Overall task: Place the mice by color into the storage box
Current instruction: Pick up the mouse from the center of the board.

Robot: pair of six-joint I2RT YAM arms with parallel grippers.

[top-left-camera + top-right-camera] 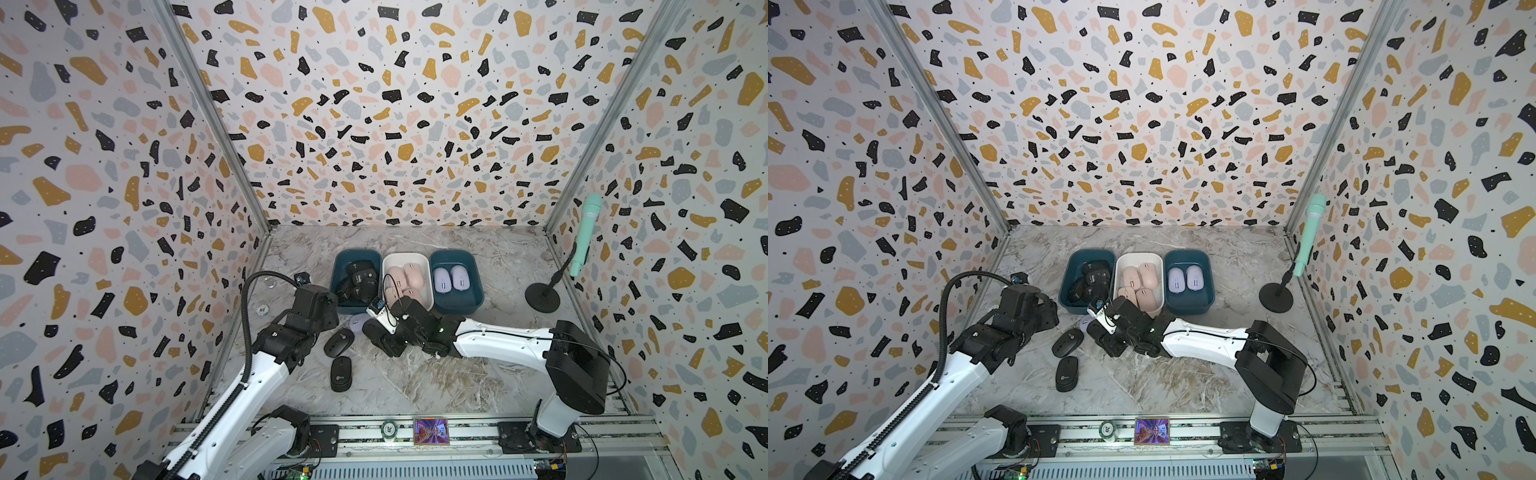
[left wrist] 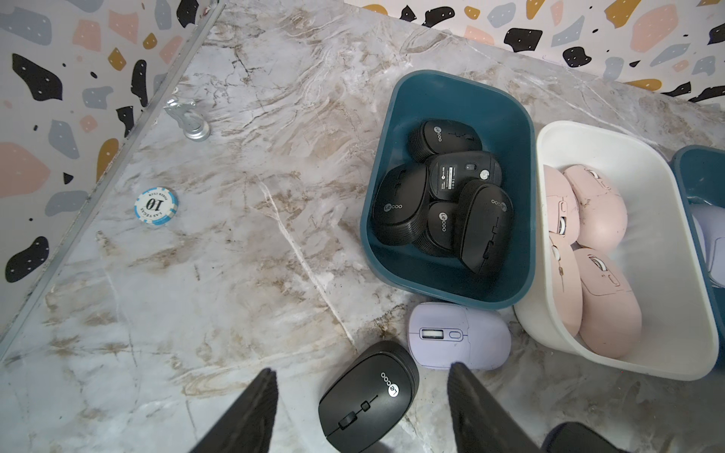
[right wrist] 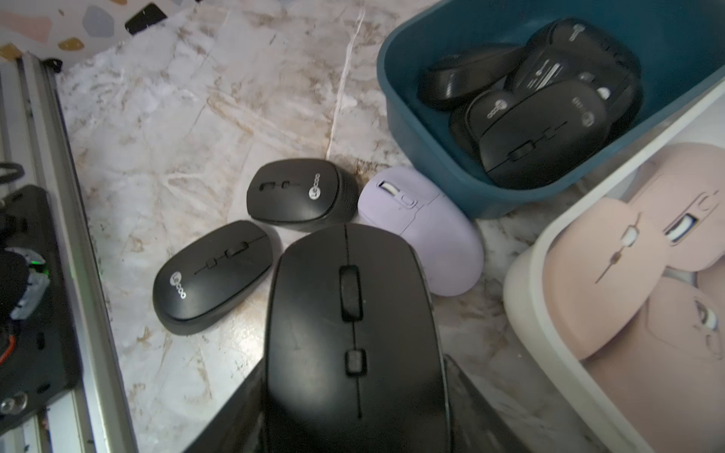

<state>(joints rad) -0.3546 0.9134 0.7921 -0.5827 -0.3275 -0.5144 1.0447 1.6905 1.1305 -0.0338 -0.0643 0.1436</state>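
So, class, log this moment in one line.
right claw: holds black mouse | left claw: open | table: two black mice, lavender mouse

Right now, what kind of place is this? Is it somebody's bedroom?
Most likely a robot practice booth, not a bedroom. Speckled walls box in a marble-look tabletop, a left arm and a right arm are mounted on a metal rail, and mice lie sorted by colour in three bins.

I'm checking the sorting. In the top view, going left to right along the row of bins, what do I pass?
First teal bin holding black mice → white bin holding pink mice → second teal bin holding lavender mice → green microphone on its stand.
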